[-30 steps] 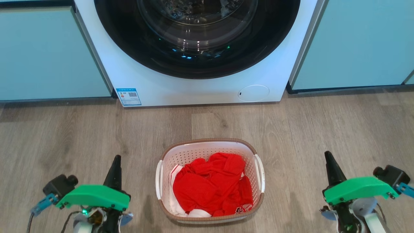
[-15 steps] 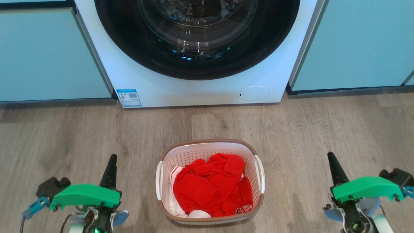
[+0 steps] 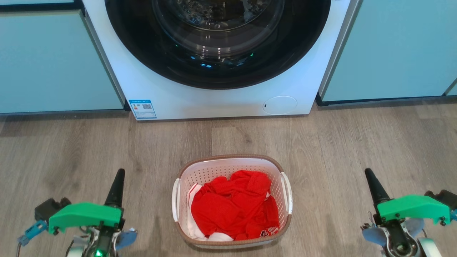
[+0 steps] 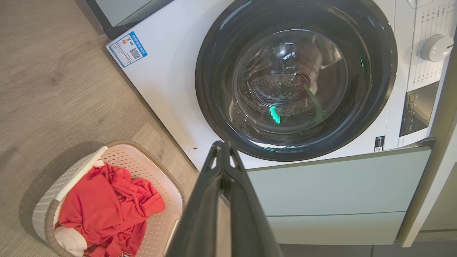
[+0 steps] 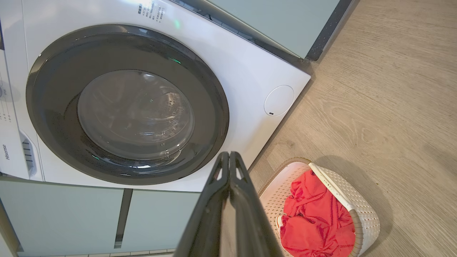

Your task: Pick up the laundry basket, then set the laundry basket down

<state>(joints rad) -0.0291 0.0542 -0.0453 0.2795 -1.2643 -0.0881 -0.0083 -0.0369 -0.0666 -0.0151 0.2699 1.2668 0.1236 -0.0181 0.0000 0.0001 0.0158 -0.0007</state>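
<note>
- Laundry basket [image 3: 217, 170] sits on the wood floor [image 3: 71, 150], dead centre in front of me and a little short of the washer [image 3: 171, 100]. Both white side handles are free.
- Inside: crumpled red garment [image 3: 232, 210], w/ a bit of white cloth [image 3: 194, 228] under it at the near-left corner.
- Left tool [image 3: 118, 176]: fingers pressed together, nothing in them. It's over bare floor well left of the basket, tip pointing toward the washer.
- Right tool [image 3: 369, 176]: fingers together too, empty, well right of the basket.
- L wrist view: basket at lower left, apart from the fingers.
- R wrist view: basket at lower right, also apart.
- Washer's round glass door looks shut; teal cabinet fronts [image 3: 53, 60] on either side.
</note>
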